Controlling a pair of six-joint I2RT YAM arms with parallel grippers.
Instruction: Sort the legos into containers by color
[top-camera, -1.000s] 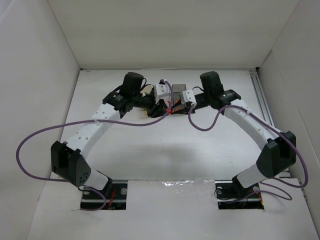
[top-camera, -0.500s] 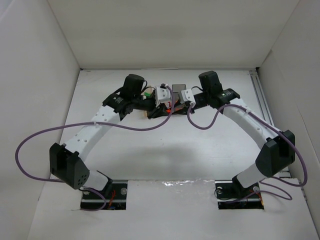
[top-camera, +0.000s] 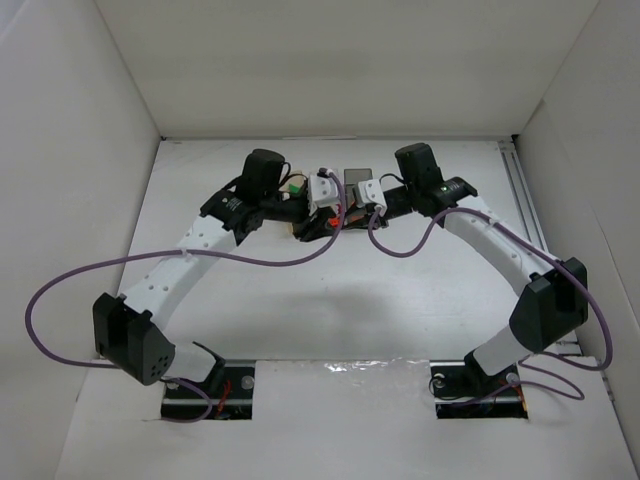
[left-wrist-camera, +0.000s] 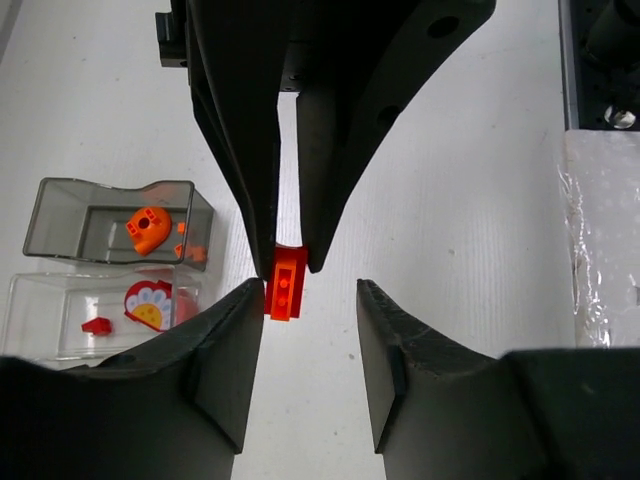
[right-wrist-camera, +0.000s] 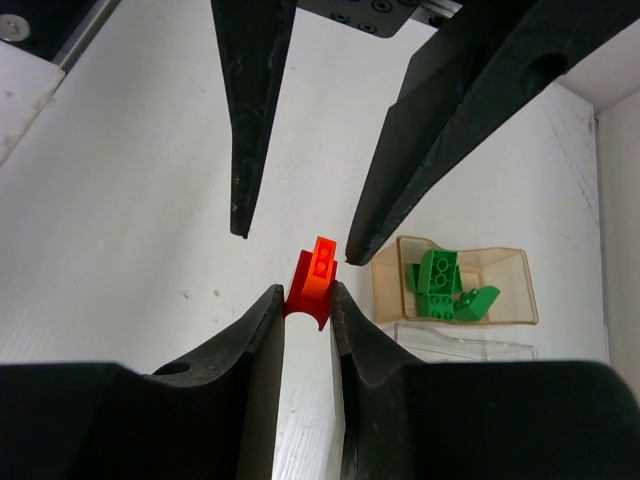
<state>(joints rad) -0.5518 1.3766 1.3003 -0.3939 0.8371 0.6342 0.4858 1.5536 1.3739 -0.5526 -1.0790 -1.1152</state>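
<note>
A red-orange brick (left-wrist-camera: 285, 283) with two studs showing is pinched between the fingers of the right gripper (right-wrist-camera: 306, 292). The grey bin (left-wrist-camera: 55, 215) holds a round orange piece (left-wrist-camera: 148, 228). The clear bin (left-wrist-camera: 40, 335), just beside it, holds a small red piece (left-wrist-camera: 97, 325). The tan bin (right-wrist-camera: 510, 295), next to the clear one, holds a heap of green bricks (right-wrist-camera: 440, 285).

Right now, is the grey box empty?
Not empty. The grey box has an orange brick lying inside it.
</note>
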